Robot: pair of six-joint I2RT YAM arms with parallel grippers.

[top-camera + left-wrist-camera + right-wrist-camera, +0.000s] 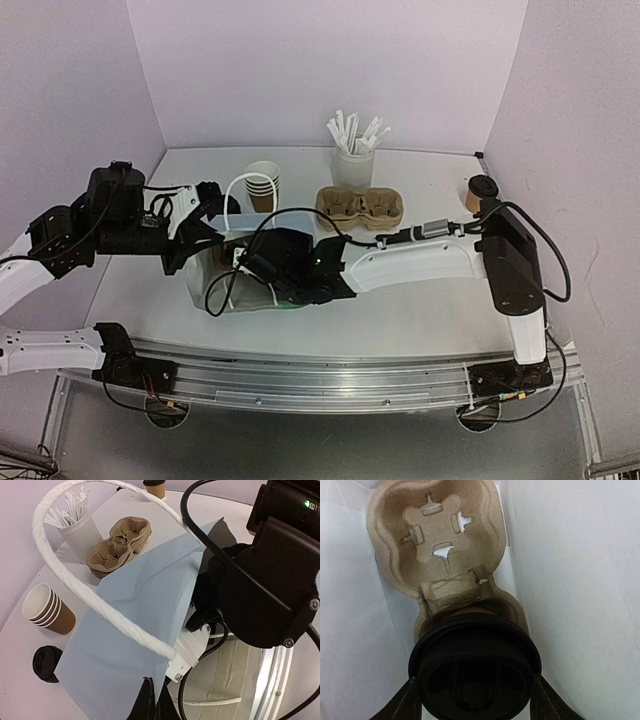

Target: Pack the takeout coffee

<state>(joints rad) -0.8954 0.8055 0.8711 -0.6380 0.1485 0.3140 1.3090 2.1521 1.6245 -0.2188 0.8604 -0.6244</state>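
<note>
While inside bag (570, 580), cup (475, 675) tight between right jaws; left jaws tight on bag.

Soft, even overhead light with faint shadows; the black lid (476, 677) looks dim and slightly blurred up close.

White table (400, 320) bearing bag (135, 625), cups (263, 187)

The top camera looks down from high at six o'clock over the whole table (420, 310); the left wrist view, close in, faces about two o'clock across the white bag (130, 630) both share; the right wrist seems inside it.
</note>
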